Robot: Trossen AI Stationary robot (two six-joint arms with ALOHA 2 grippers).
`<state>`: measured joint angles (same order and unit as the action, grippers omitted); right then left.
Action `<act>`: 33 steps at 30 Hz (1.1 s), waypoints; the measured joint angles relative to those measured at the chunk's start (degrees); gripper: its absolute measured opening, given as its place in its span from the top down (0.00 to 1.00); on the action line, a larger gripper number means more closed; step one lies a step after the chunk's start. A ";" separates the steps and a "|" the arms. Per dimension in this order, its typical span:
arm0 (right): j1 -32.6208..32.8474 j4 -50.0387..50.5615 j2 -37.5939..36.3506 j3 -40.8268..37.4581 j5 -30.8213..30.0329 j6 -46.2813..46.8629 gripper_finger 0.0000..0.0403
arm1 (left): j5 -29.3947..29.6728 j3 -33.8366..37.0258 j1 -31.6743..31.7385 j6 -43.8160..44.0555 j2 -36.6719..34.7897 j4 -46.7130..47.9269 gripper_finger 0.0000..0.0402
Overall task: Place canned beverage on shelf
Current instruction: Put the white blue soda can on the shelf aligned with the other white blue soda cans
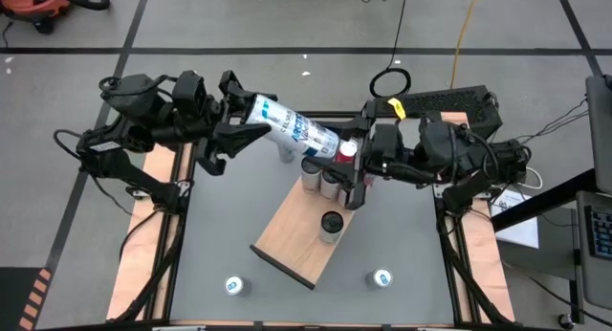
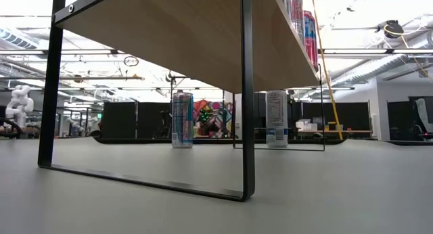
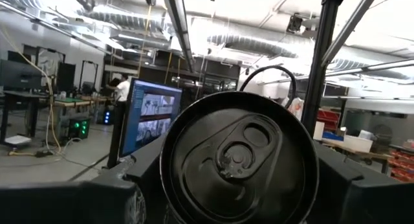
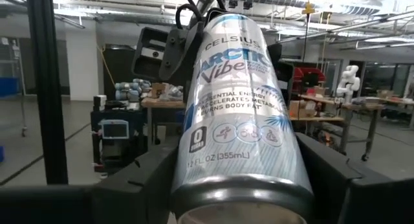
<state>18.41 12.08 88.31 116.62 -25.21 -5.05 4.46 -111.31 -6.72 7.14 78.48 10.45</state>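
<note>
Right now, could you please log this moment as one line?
white-blue can: held horizontal above shelf | left hand: gripping one end | right hand: gripping other end

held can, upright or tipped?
Tipped. High view shows the can lying lengthwise between the left pincer and right pincer, above the shelf.

Bright, even overhead light in all four views.
We see ceiling strip lights (image 2: 379,53) blown out, glare on the can's silver side (image 4: 240,101), and soft shadows under the shelf (image 2: 196,31).
</note>
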 joint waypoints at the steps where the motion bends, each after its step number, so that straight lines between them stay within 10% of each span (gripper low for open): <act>1: 0.00 -0.03 0.00 0.00 0.00 0.47 0.41 | -0.20 0.00 0.00 -0.02 0.00 0.00 0.38; 12: 0.48 1.42 -0.73 0.11 -0.03 4.34 0.14 | -0.50 -0.62 0.04 -2.59 -2.21 -1.31 0.38; 33: 0.53 20.02 -5.84 0.07 -0.11 22.27 0.13 | -11.51 -0.35 -0.04 -4.48 -4.88 20.97 0.38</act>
<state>18.95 32.09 82.47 116.68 -25.32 17.22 -7.05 -111.66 -6.76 2.66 73.60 31.42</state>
